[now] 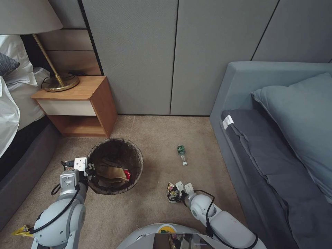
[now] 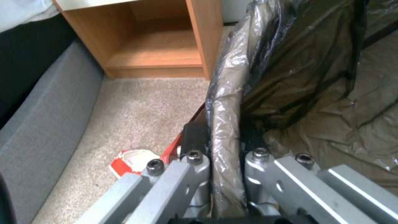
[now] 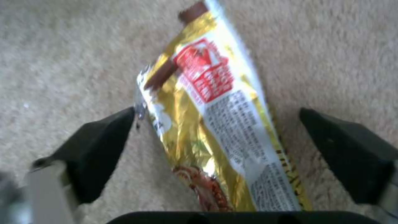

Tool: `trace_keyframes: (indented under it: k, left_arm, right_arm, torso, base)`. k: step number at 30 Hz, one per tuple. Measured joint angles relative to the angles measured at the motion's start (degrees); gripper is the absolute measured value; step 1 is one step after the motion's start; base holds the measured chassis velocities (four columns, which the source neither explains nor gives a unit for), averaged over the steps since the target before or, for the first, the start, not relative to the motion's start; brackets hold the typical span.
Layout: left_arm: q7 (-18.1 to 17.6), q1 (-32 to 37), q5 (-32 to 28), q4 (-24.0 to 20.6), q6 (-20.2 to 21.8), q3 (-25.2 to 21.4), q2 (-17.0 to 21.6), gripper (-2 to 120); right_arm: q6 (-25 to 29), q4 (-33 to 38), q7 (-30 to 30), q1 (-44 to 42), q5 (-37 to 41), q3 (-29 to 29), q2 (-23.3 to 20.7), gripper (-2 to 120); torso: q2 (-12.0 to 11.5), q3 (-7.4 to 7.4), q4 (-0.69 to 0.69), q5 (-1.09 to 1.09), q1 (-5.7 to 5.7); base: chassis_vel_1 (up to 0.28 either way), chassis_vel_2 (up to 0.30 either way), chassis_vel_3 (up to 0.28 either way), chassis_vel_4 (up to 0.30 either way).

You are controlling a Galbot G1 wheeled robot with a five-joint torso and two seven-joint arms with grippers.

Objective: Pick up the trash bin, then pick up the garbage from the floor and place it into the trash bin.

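Low in the head view, the right gripper (image 1: 180,191) is seen at a gold snack wrapper (image 1: 172,192) on the carpet, while the left gripper (image 1: 90,170) is clamped on the rim of the trash bin (image 1: 116,166), where a brown paper bag (image 1: 112,173) already lies; a bottle (image 1: 182,154) remains on the floor. Left wrist view: fingers (image 2: 195,138) are closed over the bagged rim, and a red-white wrapper (image 2: 131,160) is left nearby. Right wrist view: jaws are spread either side of the wrapper, not yet gripped.
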Motion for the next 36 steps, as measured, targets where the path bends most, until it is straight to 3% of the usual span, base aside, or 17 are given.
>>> trace_keyframes:
  k: [7,13,15,16,22,25,36]
  left_arm:
    - [0.0,-0.1,-0.1,0.0,0.0,-0.1,0.1,4]
    - [0.0,-0.3,0.0,0.2,0.0,0.1,0.1,4]
    - [0.0,-0.3,0.0,0.2,0.0,0.1,0.1,4]
    - [0.0,-0.3,0.0,0.3,0.0,0.1,0.1,4]
    - [0.0,-0.3,0.0,0.4,0.0,0.0,0.1,4]
    - [0.0,-0.5,0.0,0.5,0.0,0.1,0.0,4]
    - [0.0,-0.5,0.1,0.6,0.0,0.1,0.0,4]
  right_arm:
    - [0.0,-0.3,-0.3,-0.1,-0.2,0.7,-0.2,70]
    - [0.1,-0.4,-0.3,-0.4,-0.3,1.0,-0.2,44]
    - [0.1,-0.4,-0.3,-0.4,-0.3,1.0,-0.2,41]
    - [0.2,-0.3,-0.3,-0.4,-0.4,1.1,-0.3,34]
    - [-0.2,1.0,-0.3,-0.8,-0.2,1.3,-1.0,16]
    - [-0.4,2.9,-0.3,-1.3,0.0,2.0,-2.3,0]
    - [-0.8,9.2,0.4,-3.1,2.3,6.9,-3.6,0]
  torso:
    - [0.0,0.0,-0.02,-0.03,0.0]
    - [0.0,-0.01,-0.01,-0.02,0.0]
    - [0.0,-0.01,0.0,-0.02,0.0]
    - [0.0,0.0,0.02,0.0,0.0]
    - [0.0,0.0,0.03,0.06,0.0]
    - [0.0,0.0,0.01,0.02,0.0]
    - [0.0,0.0,0.01,0.02,0.0]
  base:
    - [0.0,0.0,0.0,0.0]
    - [0.0,0.0,0.0,0.0]
    - [0.0,0.0,0.0,0.0]
    - [0.0,0.0,0.0,0.0]
    - [0.0,0.0,0.0,0.0]
    - [0.0,0.0,0.0,0.0]
    - [0.0,0.0,0.0,0.0]
